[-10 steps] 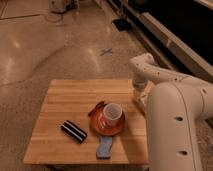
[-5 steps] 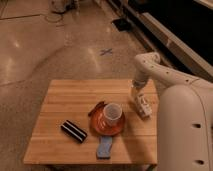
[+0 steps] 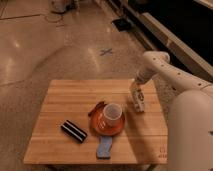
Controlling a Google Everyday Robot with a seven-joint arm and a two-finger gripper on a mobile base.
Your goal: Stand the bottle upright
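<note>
bottle: right side of the tabletop (image 3: 60, 100), near the right edge, to the right of the cup (image 3: 113, 114) and apart from it. Pale slim body (image 3: 139, 105), lower end looks down on the wood or just off it; can't tell which.
bottle attitude: well tilted, still being turned upright. Top end is hidden in the pincer.
pincer: (image 3: 136, 95) right above the bottle, pressed together and, as far as I can see, pinching the bottle's upper part.
progress: my read is late stage. Bottle is gripped and still well tilted, not lying flat.
left to do: seat the base flat on the wood, let go, lift clear without tipping it. Not confirmed standing on its own.
arm: white arm (image 3: 161, 67) comes in from the right, elbow high over the tabletop's far right corner, forearm dropping steeply down to the bottle. Wrist points roughly straight down.
risk: slim bottle, small base. A lean at release or a finger dragging on the way up could knock it over.
clearance: the cup sits on an orange plate (image 3: 99, 129) mid-tabletop, so there is room on the left of the bottle.
other items: black bar (image 3: 74, 131) front left, blue piece (image 3: 104, 147) at the front edge. Both well apart from the bottle, not in the way.
</note>
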